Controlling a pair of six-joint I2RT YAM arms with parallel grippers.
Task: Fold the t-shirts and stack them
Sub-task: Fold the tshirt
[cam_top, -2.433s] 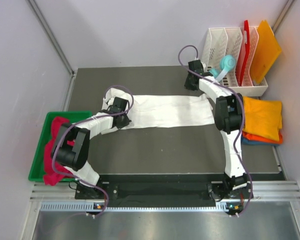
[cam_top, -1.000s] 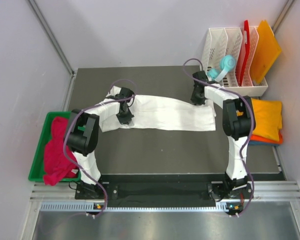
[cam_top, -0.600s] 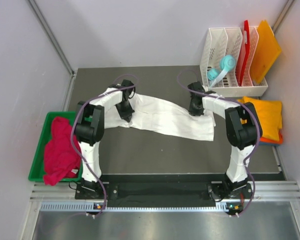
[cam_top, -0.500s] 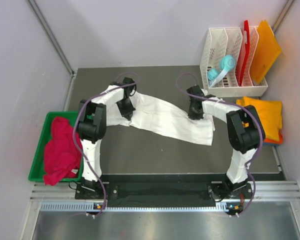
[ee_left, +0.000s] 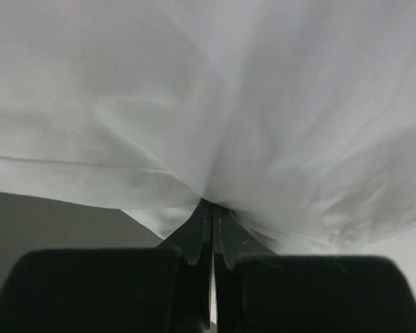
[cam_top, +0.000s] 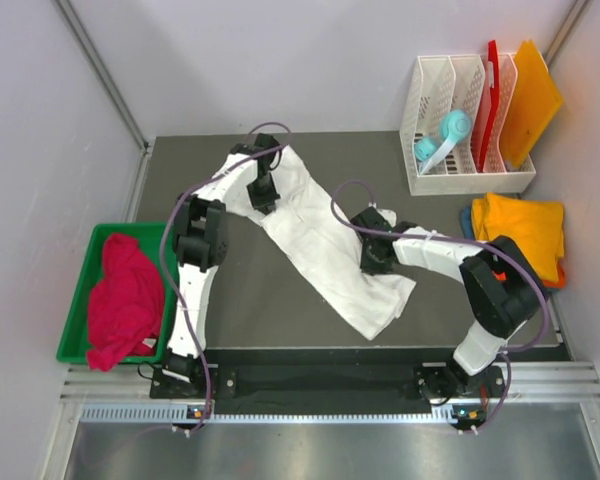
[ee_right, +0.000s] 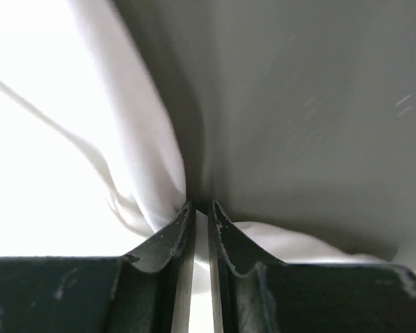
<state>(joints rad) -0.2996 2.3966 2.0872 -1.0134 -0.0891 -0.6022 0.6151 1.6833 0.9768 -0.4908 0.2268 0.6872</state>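
Whereas half a second ago the white t-shirt [cam_top: 325, 245] lay almost crosswise as a long band, in the top view it now runs on a slant over the desk [cam_top: 240, 300], right of the green bin [cam_top: 76, 312]. The left hand [cam_top: 264, 196] has carried its end away beyond the bin's far wall, and the right hand [cam_top: 374, 258] has drawn its end back toward the arm bases. This reads as turning the half-folded band to set up the next fold; stacking is not yet near. The left arm is stretched nearly straight, the right arm bent low across the desk. The crimson-pink t-shirt [cam_top: 125, 300] waits in the bin, and the yellow-orange t-shirt [cam_top: 522, 228] lies folded at the desk edge farthest from it.

In the left wrist view, the left hand [ee_left: 212, 216] has its fingers pressed together on a gathered pleat of the white t-shirt [ee_left: 215, 90].

In the right wrist view, the right hand [ee_right: 200, 212] likewise pinches a fold of the white t-shirt [ee_right: 69, 139], down at the desk [ee_right: 319, 104].
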